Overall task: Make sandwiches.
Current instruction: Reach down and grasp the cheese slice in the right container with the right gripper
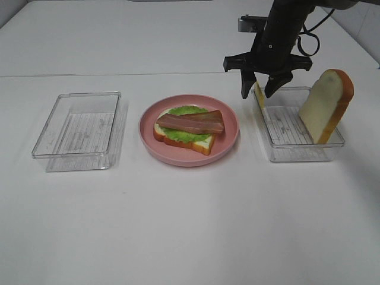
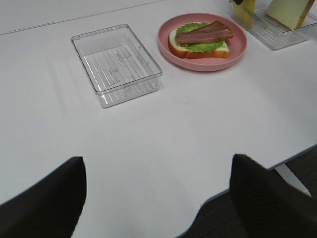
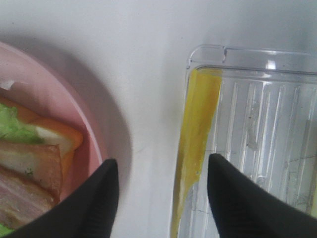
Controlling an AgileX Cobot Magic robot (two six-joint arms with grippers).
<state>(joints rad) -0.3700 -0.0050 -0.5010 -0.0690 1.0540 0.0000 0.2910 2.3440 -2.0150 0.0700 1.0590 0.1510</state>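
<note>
Two jaws of the right gripper (image 1: 260, 90) stand spread astride the cheese (image 3: 198, 129), propped on edge vs right tray's (image 1: 300, 157) left wall, prob. for easy pinching.

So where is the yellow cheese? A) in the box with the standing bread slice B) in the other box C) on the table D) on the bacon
A: the yellow cheese stands on edge against the wall of the clear tray that holds the upright bread slice.
</note>
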